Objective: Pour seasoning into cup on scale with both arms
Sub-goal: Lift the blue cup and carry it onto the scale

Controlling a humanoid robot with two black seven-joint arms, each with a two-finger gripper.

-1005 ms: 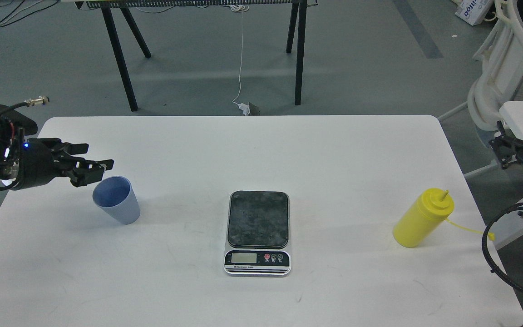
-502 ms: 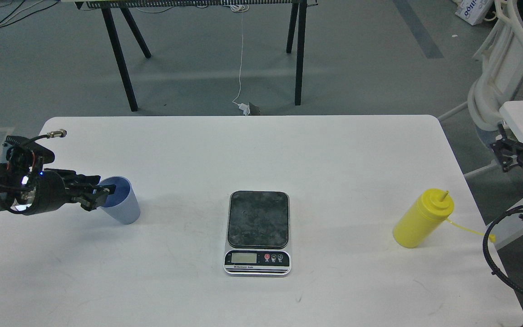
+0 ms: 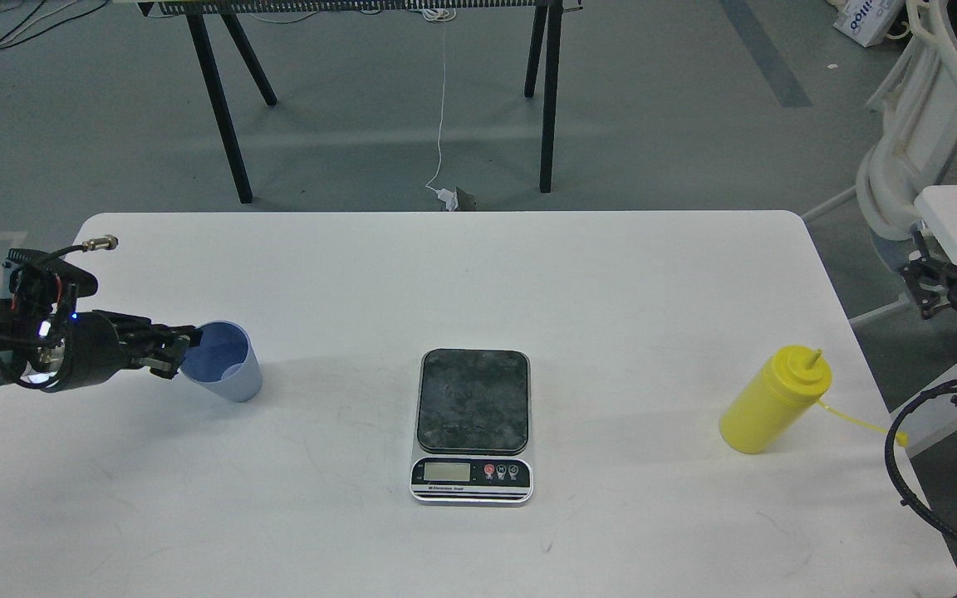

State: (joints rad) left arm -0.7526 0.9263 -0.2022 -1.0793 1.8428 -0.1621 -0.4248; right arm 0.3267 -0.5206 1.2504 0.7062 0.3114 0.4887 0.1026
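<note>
1. The scale [image 3: 472,425] lies on the white table [image 3: 611,274], near its front middle, with the display strip at the near end and the dark plate bare.
2. The yellow bottle [image 3: 771,400] stands well to the right of the scale, close to the table's right edge, its nozzle up and its tethered cap hanging off to the right.
3. The cup [image 3: 225,371] sits well to the left of the scale, with its mouth up.
4. The left gripper [image 3: 173,352] is at the cup's left rim, its fingers touching or gripping the rim; whether they pinch it cannot be told.
5. The right gripper [image 3: 935,278] hangs off the table, right of and beyond the bottle, far from the scale; its fingers are too dark to tell apart.
</note>
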